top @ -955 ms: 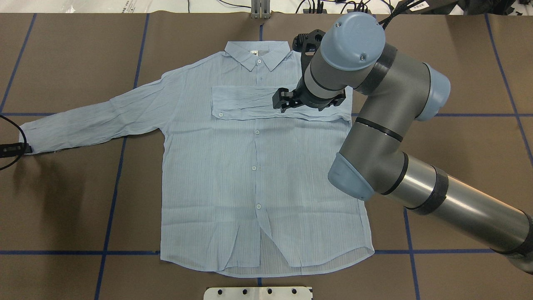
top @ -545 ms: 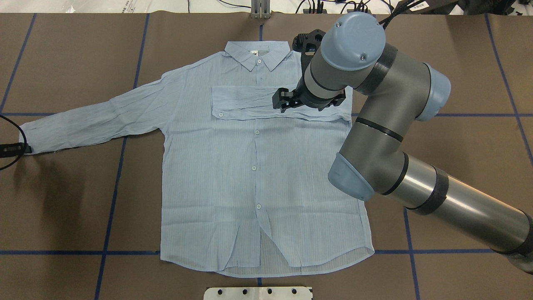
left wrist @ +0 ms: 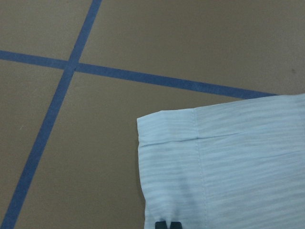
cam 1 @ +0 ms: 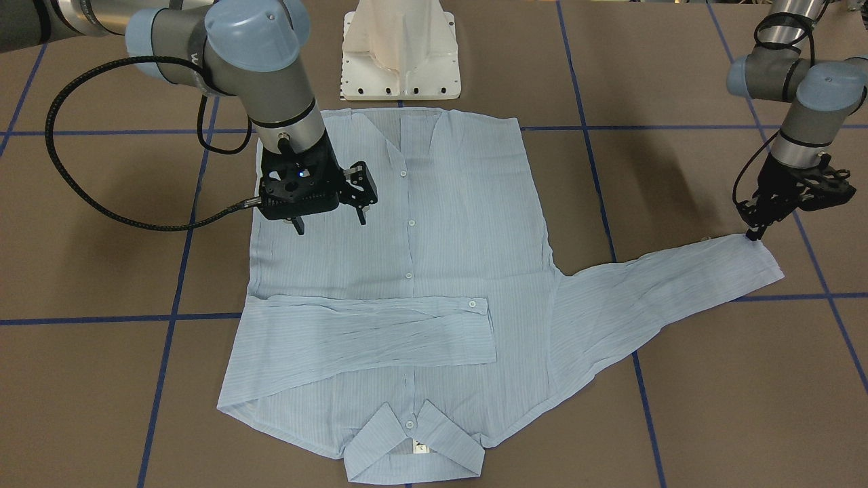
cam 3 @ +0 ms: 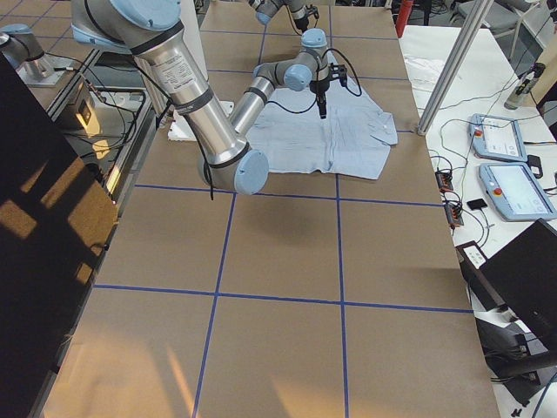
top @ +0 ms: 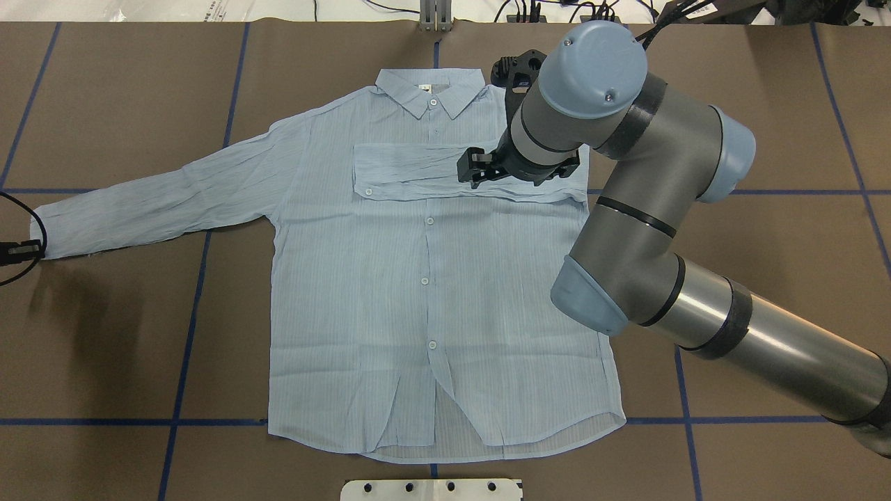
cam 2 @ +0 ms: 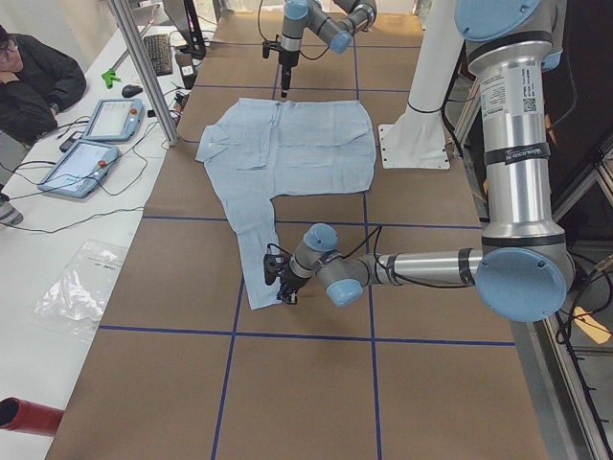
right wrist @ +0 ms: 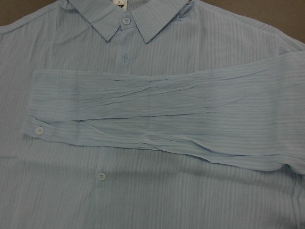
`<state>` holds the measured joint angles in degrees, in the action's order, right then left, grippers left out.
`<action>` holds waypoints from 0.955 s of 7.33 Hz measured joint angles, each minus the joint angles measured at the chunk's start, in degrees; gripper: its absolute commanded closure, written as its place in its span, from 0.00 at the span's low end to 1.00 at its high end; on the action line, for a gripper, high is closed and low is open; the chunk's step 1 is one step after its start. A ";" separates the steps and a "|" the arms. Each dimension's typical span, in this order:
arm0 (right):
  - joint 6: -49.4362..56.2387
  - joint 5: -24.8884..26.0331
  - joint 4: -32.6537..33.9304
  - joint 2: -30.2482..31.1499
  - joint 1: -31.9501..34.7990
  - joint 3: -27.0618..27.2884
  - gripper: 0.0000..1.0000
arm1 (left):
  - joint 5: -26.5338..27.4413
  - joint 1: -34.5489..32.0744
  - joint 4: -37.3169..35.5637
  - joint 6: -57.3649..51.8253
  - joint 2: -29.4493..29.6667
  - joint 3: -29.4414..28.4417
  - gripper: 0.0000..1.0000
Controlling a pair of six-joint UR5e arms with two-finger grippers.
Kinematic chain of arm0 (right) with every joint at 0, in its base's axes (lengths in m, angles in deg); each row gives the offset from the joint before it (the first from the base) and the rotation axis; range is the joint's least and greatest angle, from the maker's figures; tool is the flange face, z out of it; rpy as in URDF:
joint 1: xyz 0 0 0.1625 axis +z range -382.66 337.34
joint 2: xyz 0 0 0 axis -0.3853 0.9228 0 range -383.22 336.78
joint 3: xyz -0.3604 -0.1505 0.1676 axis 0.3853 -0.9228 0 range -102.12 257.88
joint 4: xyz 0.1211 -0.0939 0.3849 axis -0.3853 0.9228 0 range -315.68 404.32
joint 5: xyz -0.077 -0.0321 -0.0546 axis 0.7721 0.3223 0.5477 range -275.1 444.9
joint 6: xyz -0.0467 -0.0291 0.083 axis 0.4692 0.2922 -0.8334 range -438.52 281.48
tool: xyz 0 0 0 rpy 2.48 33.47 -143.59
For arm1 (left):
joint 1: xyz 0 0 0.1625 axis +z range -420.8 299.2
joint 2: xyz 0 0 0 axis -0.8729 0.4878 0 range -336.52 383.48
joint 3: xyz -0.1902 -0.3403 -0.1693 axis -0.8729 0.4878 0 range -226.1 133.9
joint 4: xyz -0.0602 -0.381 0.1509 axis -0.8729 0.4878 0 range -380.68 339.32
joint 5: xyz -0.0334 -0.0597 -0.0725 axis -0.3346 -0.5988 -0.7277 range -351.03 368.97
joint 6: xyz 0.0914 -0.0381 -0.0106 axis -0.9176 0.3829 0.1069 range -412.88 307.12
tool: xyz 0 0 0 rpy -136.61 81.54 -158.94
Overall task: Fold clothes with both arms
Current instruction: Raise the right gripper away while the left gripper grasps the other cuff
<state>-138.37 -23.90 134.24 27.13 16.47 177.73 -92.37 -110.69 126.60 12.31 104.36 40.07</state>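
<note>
Brown paper crossed by blue tape lines (top: 104, 421) covers the tabletop (top: 104, 348), and the light blue striped shirt (top: 390, 278) lies flat on it, buttoned front up. Its collar (top: 431, 90) points away from the robot and its hem lies nearest the white base (cam 1: 400, 54). The sleeve on the robot's right (top: 411, 170) is folded across the chest just below the collar, and its buttoned cuff ends a little past the row of front buttons. The other sleeve (top: 153, 202) stretches out flat toward the robot's left, crossing one tape line. The left hand (cam 1: 753, 232) is down at the end of that sleeve; in its wrist view the cuff (left wrist: 167, 129) fills the lower right, and the two black fingertips (left wrist: 162, 225) sit pinched together on the cloth close to the cuff's edge. The right arm (top: 647, 229) reaches over the shirt's right side, and the right hand (cam 1: 330, 220) hangs above the cloth with its fingers spread wide and nothing between them (its wrist view looks down on the folded sleeve and the collar from some height). A seated person (cam 2: 29, 86) shows at the far side of the exterior left view.
</note>
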 measured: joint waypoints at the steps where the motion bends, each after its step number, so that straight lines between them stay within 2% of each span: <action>1: 0.02 -0.03 -0.03 0.05 0.13 0.00 0.00 | 0.00 0.01 -0.02 -0.03 0.03 0.23 1.00; 3: 0.10 -1.19 -0.04 0.24 1.17 0.06 0.00 | -0.35 -0.13 -0.20 -0.06 -0.02 2.98 1.00; 5: 0.38 -3.43 0.02 1.84 2.81 1.14 0.00 | -1.20 -0.74 -1.36 -0.06 0.02 8.50 1.00; 7: 2.33 -5.51 0.14 5.38 4.87 3.44 0.00 | -2.28 -2.80 -8.66 -0.05 4.05 13.53 1.00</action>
<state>-136.05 -29.41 134.38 32.51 21.34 181.17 -94.65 -113.49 117.94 12.27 108.41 53.60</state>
